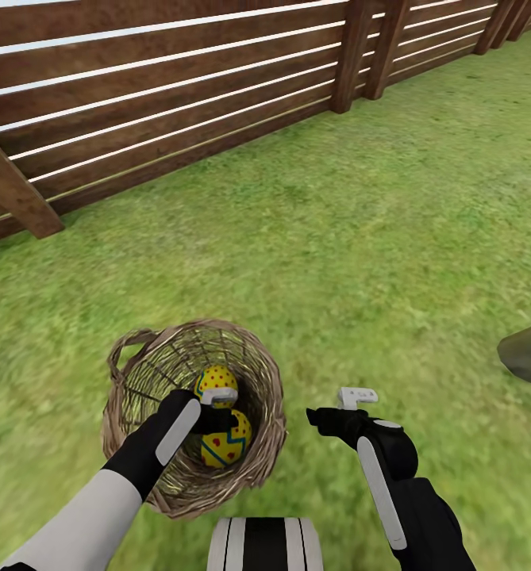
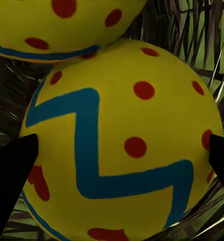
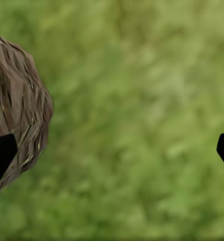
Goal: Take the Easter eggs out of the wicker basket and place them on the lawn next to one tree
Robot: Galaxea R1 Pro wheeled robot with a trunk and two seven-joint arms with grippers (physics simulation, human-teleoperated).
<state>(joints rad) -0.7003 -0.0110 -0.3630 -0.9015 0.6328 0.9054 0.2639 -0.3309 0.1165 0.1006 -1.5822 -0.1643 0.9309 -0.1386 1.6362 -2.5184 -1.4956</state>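
Basket: we see the wicker basket (image 1: 192, 419) in the lower left of the head view, standing upright on the lawn (image 1: 360, 238), its handle loop at its upper left rim. In the right wrist view its woven wall (image 3: 16, 105) sits at the frame's left edge against blurred grass (image 3: 137, 120).

Eggs: we count two Easter eggs inside the basket in the head view, the upper egg (image 1: 216, 379) and the lower egg (image 1: 227, 441), one just above the other and touching. A third we cannot make out.

Left claw: our left gripper (image 1: 220, 411) reaches down into the basket, astride the lower egg. In the left wrist view the lower egg (image 2: 122, 145) lies between the dark fingertips (image 2: 14, 175), which stand at either flank of it; the jaws are wide, and we cannot tell whether they press the shell. The upper egg (image 2: 57, 25) touches it at the frame's top.

Right claw: our right gripper (image 1: 336, 408) hovers over bare grass just right of the basket, lower centre of the head view, jaws spread wide with nothing between them.

Fence: a brown slatted fence (image 1: 178, 103) runs across the top of the head view.

Right edge: a grey-green shape (image 1: 527, 350), cut off by the frame, unidentifiable.
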